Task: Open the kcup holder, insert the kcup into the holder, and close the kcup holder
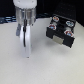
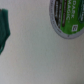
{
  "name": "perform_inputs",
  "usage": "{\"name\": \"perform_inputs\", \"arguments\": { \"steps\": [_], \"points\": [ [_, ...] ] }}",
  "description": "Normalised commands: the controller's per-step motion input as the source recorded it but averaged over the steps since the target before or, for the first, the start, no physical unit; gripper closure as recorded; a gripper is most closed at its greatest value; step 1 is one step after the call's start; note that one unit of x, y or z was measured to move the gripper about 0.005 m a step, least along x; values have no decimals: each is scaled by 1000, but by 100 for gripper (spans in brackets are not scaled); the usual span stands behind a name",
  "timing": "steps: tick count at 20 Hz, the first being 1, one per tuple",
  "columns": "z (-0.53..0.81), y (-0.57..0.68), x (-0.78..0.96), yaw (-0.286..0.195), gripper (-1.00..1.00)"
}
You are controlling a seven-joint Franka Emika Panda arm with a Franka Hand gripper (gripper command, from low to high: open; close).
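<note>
Both views lo-res, blurry; even bright light.

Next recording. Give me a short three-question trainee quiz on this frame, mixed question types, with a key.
1. True or false: the kcup holder stands to the exterior view's right of the gripper.
2. Multiple choice: in the wrist view, the top of the kcup has a rim that is A) red, B) grey, C) blue.
3. Fill in: in the wrist view the kcup lies on the ____ table, not in the holder.

Key: 1 true; 2 B; 3 white.
</note>
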Motion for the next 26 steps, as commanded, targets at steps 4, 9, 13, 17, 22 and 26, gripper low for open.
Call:
{"name": "perform_inputs", "arguments": {
  "steps": [4,9,13,17,22,26],
  "points": [
    [-10,150,-537,0,-100],
    [-76,49,-434,0,-100],
    [-119,14,-194,-94,-100],
    [-318,-117,-18,-190,-100],
    [-322,-136,12,-178,-100],
    [-297,-143,-3,-186,-100]
  ]
}}
